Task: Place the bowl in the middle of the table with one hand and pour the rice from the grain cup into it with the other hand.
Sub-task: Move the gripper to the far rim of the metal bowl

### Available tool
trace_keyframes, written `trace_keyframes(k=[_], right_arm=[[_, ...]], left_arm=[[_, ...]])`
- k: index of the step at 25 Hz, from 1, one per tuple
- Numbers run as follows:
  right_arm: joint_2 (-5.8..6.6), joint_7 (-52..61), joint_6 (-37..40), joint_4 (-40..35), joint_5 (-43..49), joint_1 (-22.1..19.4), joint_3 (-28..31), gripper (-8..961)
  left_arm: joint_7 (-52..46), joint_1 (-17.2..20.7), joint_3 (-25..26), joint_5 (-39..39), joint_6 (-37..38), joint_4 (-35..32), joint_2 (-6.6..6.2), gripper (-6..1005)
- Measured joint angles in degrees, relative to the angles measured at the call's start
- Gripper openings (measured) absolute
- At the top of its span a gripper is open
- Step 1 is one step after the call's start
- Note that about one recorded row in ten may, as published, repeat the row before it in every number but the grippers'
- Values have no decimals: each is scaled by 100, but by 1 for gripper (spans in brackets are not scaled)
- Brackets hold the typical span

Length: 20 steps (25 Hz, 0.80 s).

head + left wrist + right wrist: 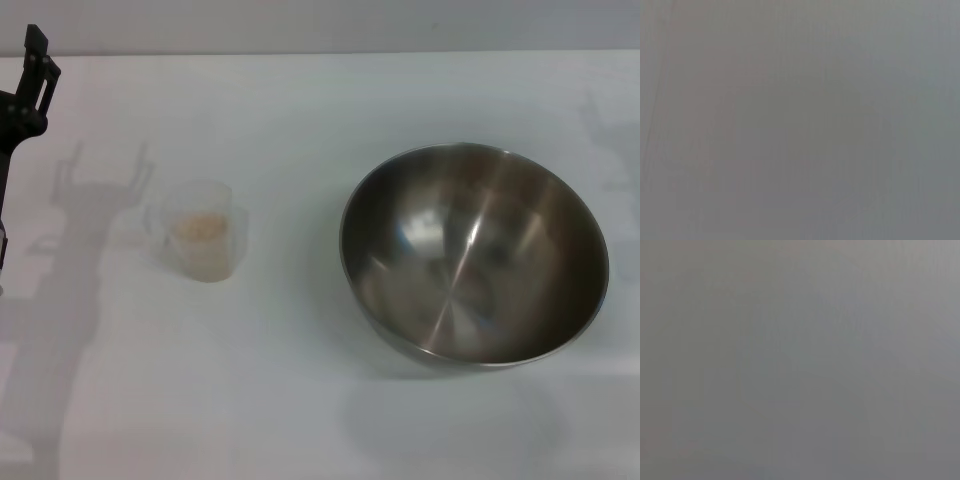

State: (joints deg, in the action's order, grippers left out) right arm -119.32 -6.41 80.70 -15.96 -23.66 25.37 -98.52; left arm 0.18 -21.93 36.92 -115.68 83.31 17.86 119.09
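Left gripper hangs at the far left edge of the head view, a dark arm section raised above the table, well apart from everything on it; it is open. Its shadow falls across the white surface beside the grain cup. That cup, translucent plastic, stands upright on the left half of the table, its little handle facing the robot's left, with pale beige rice heaped inside. Well to the right sits the bowl, shiny steel, upright and holding nothing, resting right of the table's centre. Right gripper does not appear in the head view. Both wrist views show only a flat, featureless grey.
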Motion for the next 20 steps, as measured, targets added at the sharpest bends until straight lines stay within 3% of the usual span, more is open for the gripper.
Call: trace_keyframes(k=[5, 9, 16, 20], right_arm=[[26, 1130, -1399, -1239, 340, -237, -138, 751], [42, 2081, -2868, -2527, 1303, -581, -112, 749], [41, 3533, -6161, -4950, 2924, -1155, -91, 745], [19, 3700, -8118, -6169, 3177, -1292, -106, 742]], left_arm=[[-1, 13, -1, 0, 0, 14, -1, 825], [-1, 22, -7, 2, 1, 22, 0, 825], [-1, 21, -9, 2, 2, 20, -2, 825], [-1, 19, -1, 2, 7, 10, -10, 825]])
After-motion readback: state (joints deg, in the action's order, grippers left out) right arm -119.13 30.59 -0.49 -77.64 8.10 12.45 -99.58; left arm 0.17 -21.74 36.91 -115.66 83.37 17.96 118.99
